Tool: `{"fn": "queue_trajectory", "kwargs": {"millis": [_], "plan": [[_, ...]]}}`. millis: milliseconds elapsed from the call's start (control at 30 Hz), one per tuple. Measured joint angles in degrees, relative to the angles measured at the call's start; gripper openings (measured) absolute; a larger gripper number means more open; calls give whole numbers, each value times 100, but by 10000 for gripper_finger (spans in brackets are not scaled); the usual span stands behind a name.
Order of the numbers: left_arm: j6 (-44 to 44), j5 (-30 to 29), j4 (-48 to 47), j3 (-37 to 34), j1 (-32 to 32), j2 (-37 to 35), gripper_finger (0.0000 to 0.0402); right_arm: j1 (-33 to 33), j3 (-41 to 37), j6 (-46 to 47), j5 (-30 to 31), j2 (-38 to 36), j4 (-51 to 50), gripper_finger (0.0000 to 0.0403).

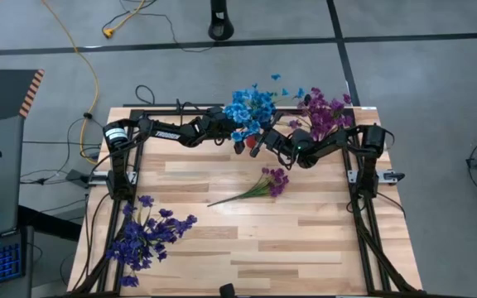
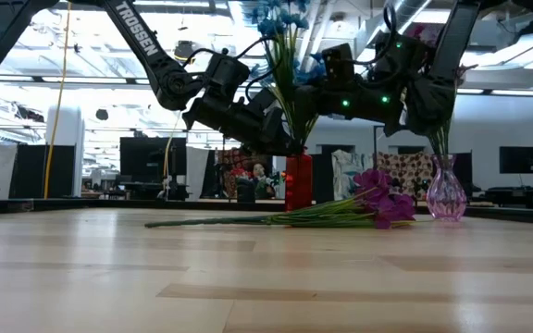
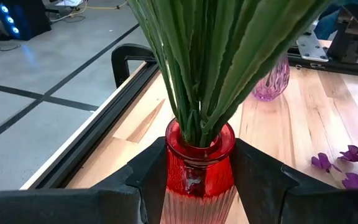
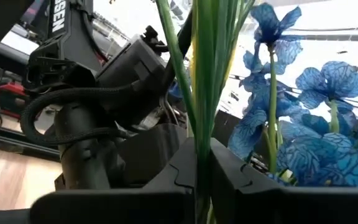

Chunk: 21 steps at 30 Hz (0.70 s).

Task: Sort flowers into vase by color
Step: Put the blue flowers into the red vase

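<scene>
A red vase [image 3: 199, 163] stands at the table's far middle, full of green stems [image 3: 204, 68] topped with blue flowers [image 1: 251, 110]. My left gripper [image 3: 199, 190] comes from the left and is closed on the vase. My right gripper [image 4: 202, 186] comes from the right and is shut on a green stem among the blue flowers [image 4: 328, 112] above the vase. A bunch of magenta flowers [image 1: 270, 183] lies flat on the table's middle. Dark violet flowers [image 1: 147, 236] lie at the near left. More magenta flowers [image 1: 325, 114] stand in a clear purple vase [image 2: 446, 191]. My left gripper pinches the red vase just under its rim, one finger [image 3: 143, 180] on each side of the ribbed wall [image 3: 197, 186]. The fingers come nearly level from the table's left. The vase stands upright on the table. My right gripper pinches the green stem [image 4: 202, 152] between its two fingers, below the blossoms. It comes from the table's right side, and the fingers lie across the upright stem. Whether one stem or several is pinched, I cannot tell. The stem's lower end is hidden.
A black metal frame [image 3: 126, 59] runs along the table's far and side edges. The bare wooden near middle and near right of the table [image 1: 305, 257] hold nothing. Cables and a yellow cord [image 1: 89, 74] lie on the floor beyond.
</scene>
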Motion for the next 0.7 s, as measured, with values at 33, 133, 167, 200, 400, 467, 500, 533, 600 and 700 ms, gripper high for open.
{"fn": "queue_trajectory", "kwargs": {"millis": [33,133,167,200,400,467,500,533,600,700], "plan": [[-2,1,0,0,0,0,155,2,0,0,61,0,-2,47],[-4,0,-2,0,0,0,155,43,0,8,418,-2,-76,47],[-7,-1,-5,0,0,0,155,73,0,11,526,-2,-131,47],[-4,-1,-7,0,0,0,155,106,0,9,600,-2,-182,47],[-7,1,1,0,-4,0,155,338,0,0,907,-2,-267,47],[-7,3,2,0,-7,0,155,414,0,-4,1111,-2,-264,47],[-9,3,4,0,-7,0,155,449,0,-4,1227,-2,-262,47],[-11,5,4,0,-7,0,155,478,0,-4,1339,-2,-260,47],[-11,5,4,0,-7,0,155,526,0,-2,1571,-2,-261,48],[-11,5,7,0,-7,0,155,602,2,-2,1858,-5,-385,48]]}}
